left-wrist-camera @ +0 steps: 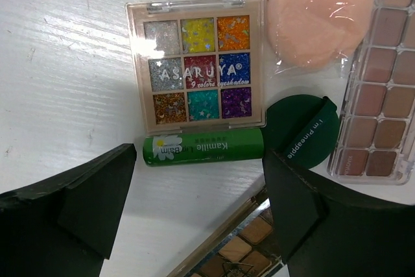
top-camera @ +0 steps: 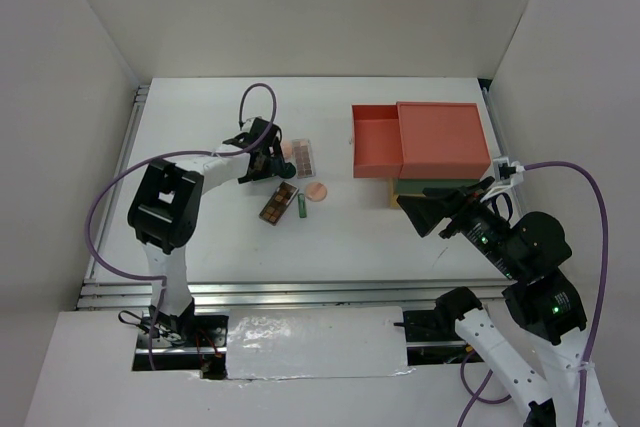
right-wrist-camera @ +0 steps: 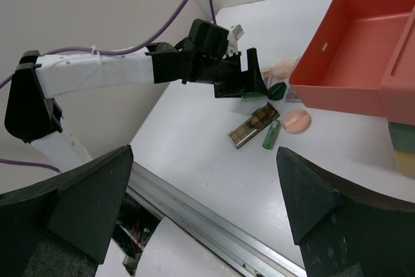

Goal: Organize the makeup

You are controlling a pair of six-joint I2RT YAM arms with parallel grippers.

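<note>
White table (top-camera: 200,127), white walls | makeup clustered left of centre – glitter palette (left-wrist-camera: 196,63), green tube (left-wrist-camera: 202,146), dark green powder puff, peach powder puff, nude palette (left-wrist-camera: 382,76) | left gripper (left-wrist-camera: 198,180) jaws apart, tube just ahead of fingertips | right gripper (right-wrist-camera: 204,160) jaws apart, well apart from cluster – beside red drawer (top-camera: 378,142) | bare tabletop left and near.

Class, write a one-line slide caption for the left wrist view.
Open left gripper above a green lip-balm tube, nine-colour glitter eyeshadow palette and round dark green powder puff.
</note>
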